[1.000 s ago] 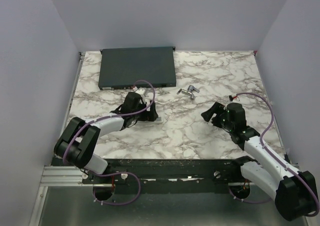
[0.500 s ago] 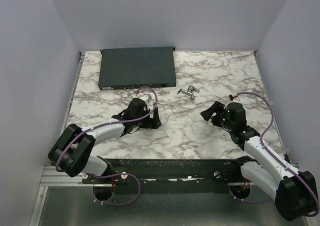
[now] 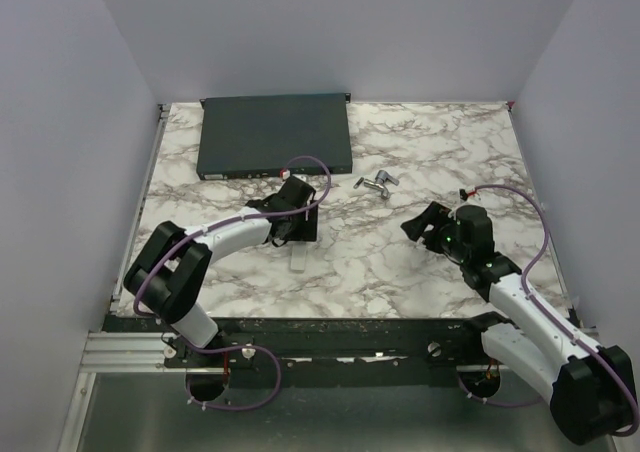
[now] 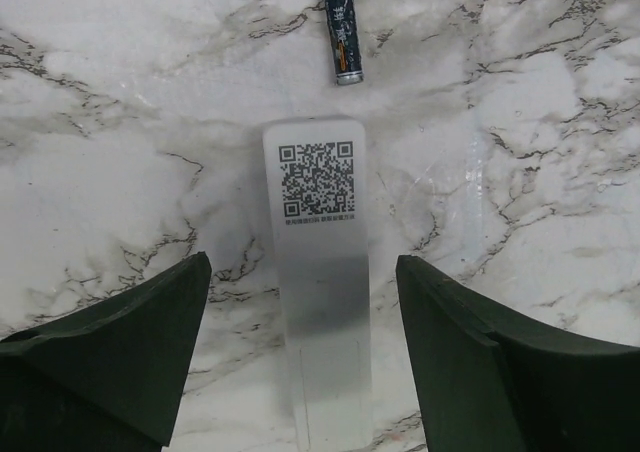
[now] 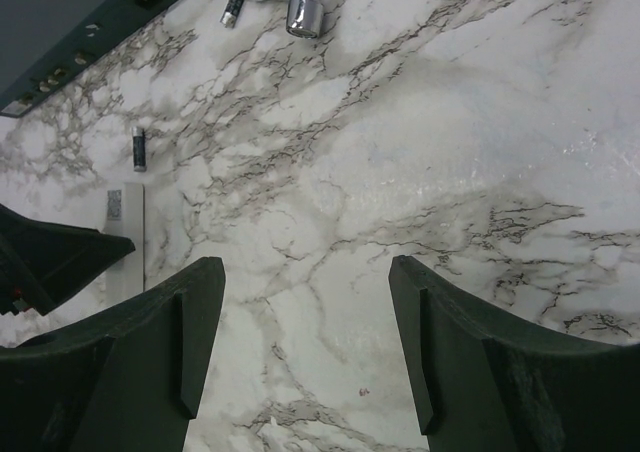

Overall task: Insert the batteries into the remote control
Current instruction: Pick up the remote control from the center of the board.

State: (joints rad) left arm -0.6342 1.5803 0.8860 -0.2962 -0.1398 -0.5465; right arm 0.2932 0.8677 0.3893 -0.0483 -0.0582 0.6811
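While the left hand (image 4: pixel 302 267) hangs open astride the remote control (image 4: pixel 315 202), flat on the surface (image 4: pixel 100 92) with one battery (image 4: pixel 340 27) just beyond its end, centring is advised before closing. The right hand (image 5: pixel 305 272) is open and empty.

High overview from the near side; two close downward-angled wrist views, same battery (image 4: pixel 341 34) in both.

The remote control (image 4: pixel 318 272) is lying flat on the surface (image 3: pixel 420 262), left of its middle, with one battery (image 4: pixel 342 37) lying just beyond one end, not touching it. A flat box (image 3: pixel 275 135) is sitting along the far edge toward the far-left corner, and a small metal piece (image 3: pixel 377 183) is lying near its near-right corner.
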